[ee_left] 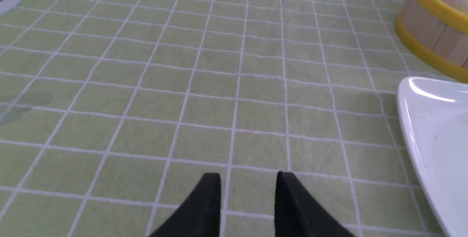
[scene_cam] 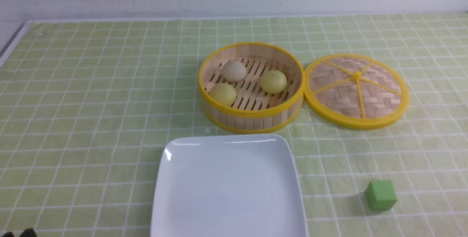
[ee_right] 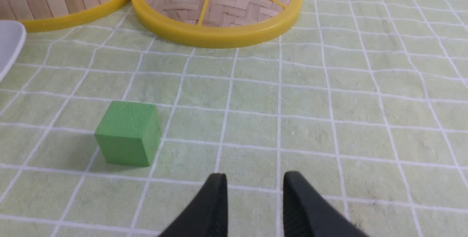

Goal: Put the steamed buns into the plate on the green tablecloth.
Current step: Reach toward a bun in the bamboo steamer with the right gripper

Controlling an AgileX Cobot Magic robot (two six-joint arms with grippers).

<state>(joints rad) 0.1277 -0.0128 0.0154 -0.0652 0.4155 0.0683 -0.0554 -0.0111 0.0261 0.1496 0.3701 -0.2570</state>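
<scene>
Three steamed buns sit in the bamboo steamer basket (scene_cam: 251, 120): an off-white bun (scene_cam: 234, 71), a pale yellow bun (scene_cam: 273, 81) and a second pale yellow bun (scene_cam: 223, 94). The white square plate (scene_cam: 182, 200) lies empty on the green tablecloth (scene_cam: 91, 101), just in front of the basket. My left gripper (ee_left: 248, 178) is open and empty, low over the cloth left of the plate (ee_left: 435, 145). My right gripper (ee_right: 255, 179) is open and empty, low over the cloth, right of the green cube (ee_right: 128, 132). In the front view only a dark bit of the left arm (scene_cam: 22, 233) shows.
The round woven lid (scene_cam: 356, 90) lies flat right of the basket, also in the right wrist view (ee_right: 215, 6). The green cube (scene_cam: 380, 195) stands right of the plate. The basket wall (ee_left: 435, 28) shows in the left wrist view. A wall runs behind the table.
</scene>
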